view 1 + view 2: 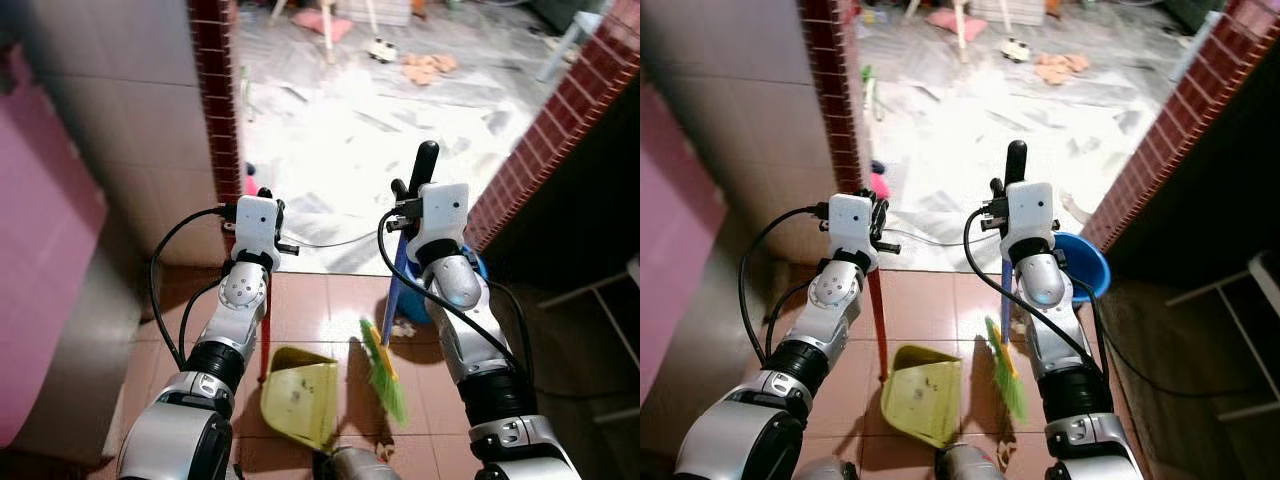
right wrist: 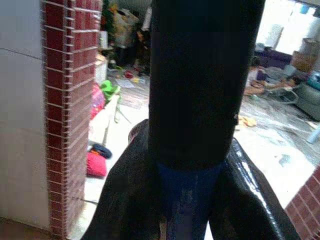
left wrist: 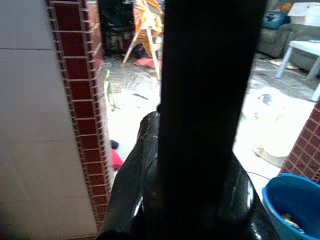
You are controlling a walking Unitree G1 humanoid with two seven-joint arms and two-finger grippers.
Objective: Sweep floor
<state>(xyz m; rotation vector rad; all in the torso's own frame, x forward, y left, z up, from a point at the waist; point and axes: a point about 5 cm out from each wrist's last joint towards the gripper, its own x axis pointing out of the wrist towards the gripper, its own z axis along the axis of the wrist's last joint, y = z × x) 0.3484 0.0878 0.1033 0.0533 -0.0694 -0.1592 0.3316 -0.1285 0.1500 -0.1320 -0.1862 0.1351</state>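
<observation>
A yellow-green dustpan (image 1: 300, 395) rests on the red tiles between my arms. Its red pole (image 1: 880, 320) rises to my left gripper (image 1: 264, 198), which is shut on it. In the left wrist view the pole's black top (image 3: 205, 100) fills the space between the fingers (image 3: 132, 190). My right gripper (image 1: 404, 203) is shut on the broom. The broom's black grip (image 1: 424, 165) sticks up above the gripper. Its blue shaft (image 2: 187, 200) runs down to green bristles (image 1: 385, 375) touching the floor just right of the dustpan.
A brick pillar (image 1: 215, 100) stands ahead on the left and a brick wall (image 1: 560, 120) on the right. Between them is a doorway onto a bright, littered marble floor (image 1: 350, 130). A blue bucket (image 1: 1080, 265) sits behind the broom. A white rack (image 1: 600, 300) stands at the right.
</observation>
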